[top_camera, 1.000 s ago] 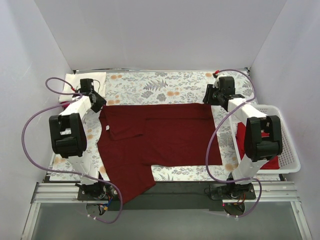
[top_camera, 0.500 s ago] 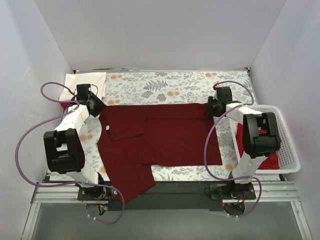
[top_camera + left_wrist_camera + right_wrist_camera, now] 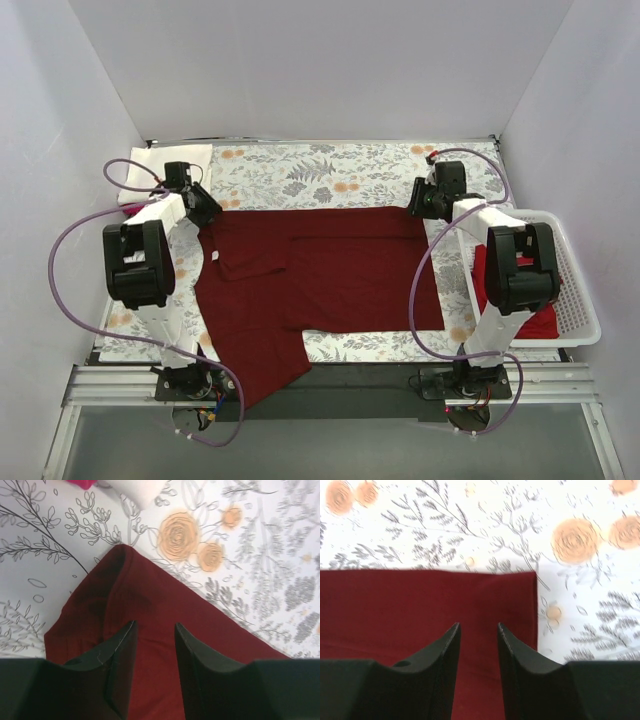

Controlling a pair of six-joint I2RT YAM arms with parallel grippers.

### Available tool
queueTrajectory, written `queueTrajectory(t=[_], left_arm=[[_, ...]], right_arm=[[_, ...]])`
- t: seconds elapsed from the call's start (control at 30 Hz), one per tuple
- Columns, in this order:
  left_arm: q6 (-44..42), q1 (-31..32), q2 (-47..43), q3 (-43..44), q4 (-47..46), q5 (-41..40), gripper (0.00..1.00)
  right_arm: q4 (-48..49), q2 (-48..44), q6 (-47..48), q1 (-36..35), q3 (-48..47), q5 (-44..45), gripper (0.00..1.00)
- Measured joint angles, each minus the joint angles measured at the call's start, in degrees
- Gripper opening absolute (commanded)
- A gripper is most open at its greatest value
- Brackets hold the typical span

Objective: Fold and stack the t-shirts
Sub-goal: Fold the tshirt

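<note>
A dark maroon t-shirt (image 3: 320,275) lies spread on the flowered cloth, partly folded, with its near left corner hanging over the table's front edge. My left gripper (image 3: 205,212) is open above the shirt's far left corner (image 3: 120,580), holding nothing. My right gripper (image 3: 414,205) is open above the shirt's far right corner (image 3: 520,590), holding nothing. A cream-white t-shirt (image 3: 170,165) lies folded at the far left. A brighter red t-shirt (image 3: 500,285) lies in the white lattice basket (image 3: 580,320).
The white basket stands at the right edge of the table. A flowered cloth (image 3: 320,170) covers the table. White walls close in the back and both sides. A bit of pink (image 3: 82,482) shows beside the cream-white shirt.
Both grippers have shifted slightly near the shirt's far corners; the right one moved a little down. The shirt has not visibly moved.
</note>
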State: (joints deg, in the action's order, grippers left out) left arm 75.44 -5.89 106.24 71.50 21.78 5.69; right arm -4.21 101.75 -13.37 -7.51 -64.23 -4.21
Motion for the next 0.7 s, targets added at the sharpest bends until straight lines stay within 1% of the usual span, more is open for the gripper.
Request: queueTrajectory(t=[0.17, 0.33, 0.53, 0.67, 0.7], left_arm=[[0.2, 0.0, 6.03, 2.29, 0.59, 0.66, 0.33], [0.5, -0.07, 10.51, 8.13, 0.74, 0.96, 0.33], [1.36, 0.0, 16.63, 16.55, 1.14, 1.84, 0.33], [1.99, 0.22, 21.46, 23.58, 1.46, 3.13, 0.34], [2.12, 0.39, 22.71, 25.49, 1.64, 3.43, 0.36]], right_arm=[[3.17, 5.57, -1.53, 0.07, -3.82, -1.95, 0.41], [4.57, 12.5, -3.04, 1.11, -7.54, -2.36, 0.42], [5.22, 19.93, -4.74, 4.83, -17.09, -3.85, 0.47], [5.22, 26.71, -5.35, 6.73, -26.84, -5.88, 0.49], [5.22, 28.35, -5.35, 7.06, -29.14, -6.4, 0.52]])
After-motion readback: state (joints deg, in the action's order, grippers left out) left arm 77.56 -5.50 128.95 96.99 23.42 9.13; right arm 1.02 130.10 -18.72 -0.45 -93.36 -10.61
